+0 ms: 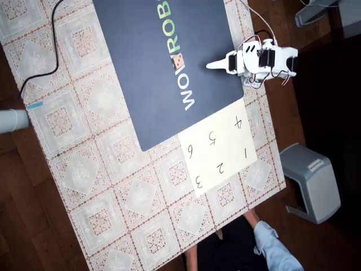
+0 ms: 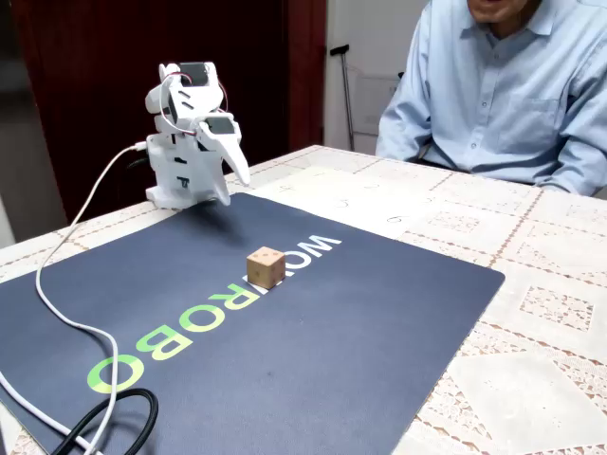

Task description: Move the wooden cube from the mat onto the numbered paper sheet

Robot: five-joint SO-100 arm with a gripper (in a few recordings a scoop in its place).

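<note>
Pincer (image 2: 234, 163) folded back by the arm's base, part open and empty | cube (image 2: 266, 267) sits free mid-mat (image 1: 141, 84), easy reach | sheet (image 1: 217, 148) waits beside mat's edge

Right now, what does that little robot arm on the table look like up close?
The small white plastic robot arm is built of blocky segments with dark motor faces showing. Thin red and white wires loop over its joints, and a white cable trails from its base. Its two-finger gripper tapers to a white, beak-like point.
</note>
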